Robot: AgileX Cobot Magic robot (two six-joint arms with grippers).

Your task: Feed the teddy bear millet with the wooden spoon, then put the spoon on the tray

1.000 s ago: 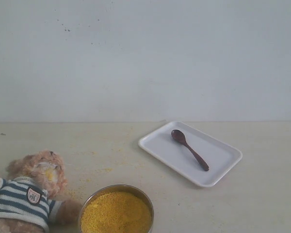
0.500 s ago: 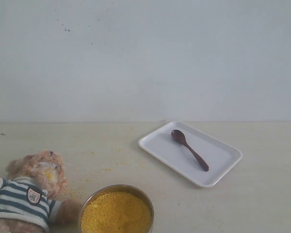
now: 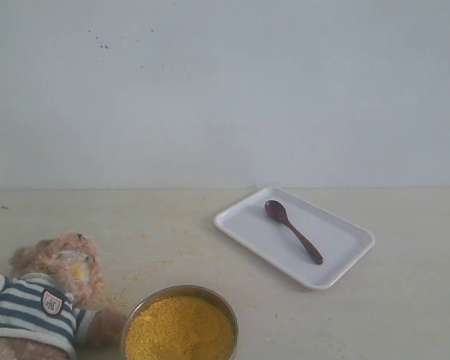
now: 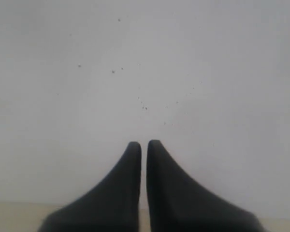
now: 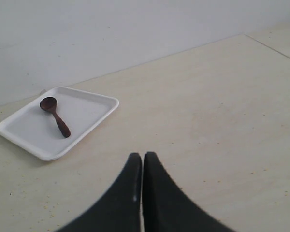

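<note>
Soft, even, diffuse light, faint shadows, slightly hazy low-contrast pictures, no glare, wrist views blurred close up.

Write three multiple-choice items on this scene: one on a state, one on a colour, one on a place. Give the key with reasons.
1. The left gripper and right gripper are:
A. both shut and empty
B. both wide open
C. both shut on something

2. The millet is:
A. white
B. dark brown
C. yellow

3. The spoon lies:
A. in the millet
B. on the tray
C. in the right gripper

Key:
1 A: in each wrist view the two dark jaws meet, with nothing between them.
2 C: the heap of grains is bright yellow.
3 B: the exterior and right wrist views both show the spoon flat on the white tray, inside its rim.
</note>
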